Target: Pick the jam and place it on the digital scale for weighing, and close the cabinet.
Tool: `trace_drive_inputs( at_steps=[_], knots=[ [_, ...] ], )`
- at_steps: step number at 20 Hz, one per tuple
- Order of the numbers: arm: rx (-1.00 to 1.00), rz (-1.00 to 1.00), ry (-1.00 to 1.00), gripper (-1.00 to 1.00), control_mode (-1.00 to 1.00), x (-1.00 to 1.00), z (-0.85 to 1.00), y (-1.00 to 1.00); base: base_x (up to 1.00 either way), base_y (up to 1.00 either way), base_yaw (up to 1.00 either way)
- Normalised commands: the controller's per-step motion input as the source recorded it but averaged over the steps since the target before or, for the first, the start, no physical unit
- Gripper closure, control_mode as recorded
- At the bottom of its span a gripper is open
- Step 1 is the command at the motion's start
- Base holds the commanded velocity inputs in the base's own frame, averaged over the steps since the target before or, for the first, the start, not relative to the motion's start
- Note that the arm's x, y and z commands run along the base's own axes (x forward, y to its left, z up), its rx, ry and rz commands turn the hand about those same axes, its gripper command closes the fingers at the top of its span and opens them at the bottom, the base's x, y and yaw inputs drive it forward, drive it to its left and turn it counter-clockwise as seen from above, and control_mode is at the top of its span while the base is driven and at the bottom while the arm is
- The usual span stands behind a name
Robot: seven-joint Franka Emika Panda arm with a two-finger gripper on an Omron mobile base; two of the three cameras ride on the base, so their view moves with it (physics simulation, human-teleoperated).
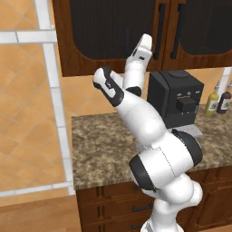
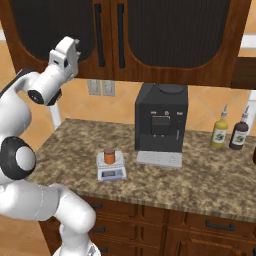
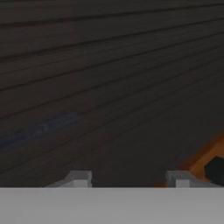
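Arm raised, gripper pressed close to the cabinet door's dark glass; jaws apart, empty; jam sits on the digital scale far below.

The jam stands on the digital scale, which sits on the table towards its front edge, left of centre. The coffee machine stands just right of and behind the scale, against the wall at the back edge. Two bottles stand side by side well to the right of the machine, near the back edge. The cabinet hangs on the wall above the table, its doors shut. Drawer cabinets lie beneath the table.
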Motion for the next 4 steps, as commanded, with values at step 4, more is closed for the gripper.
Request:
trace_drive_inputs(
  at_steps=[4],
  knots=[
    [0.06, 0.00, 0.11, -1.00, -1.00, -0.19, -0.43, -0.34, 0.00, 0.00, 0.00]
  ],
)
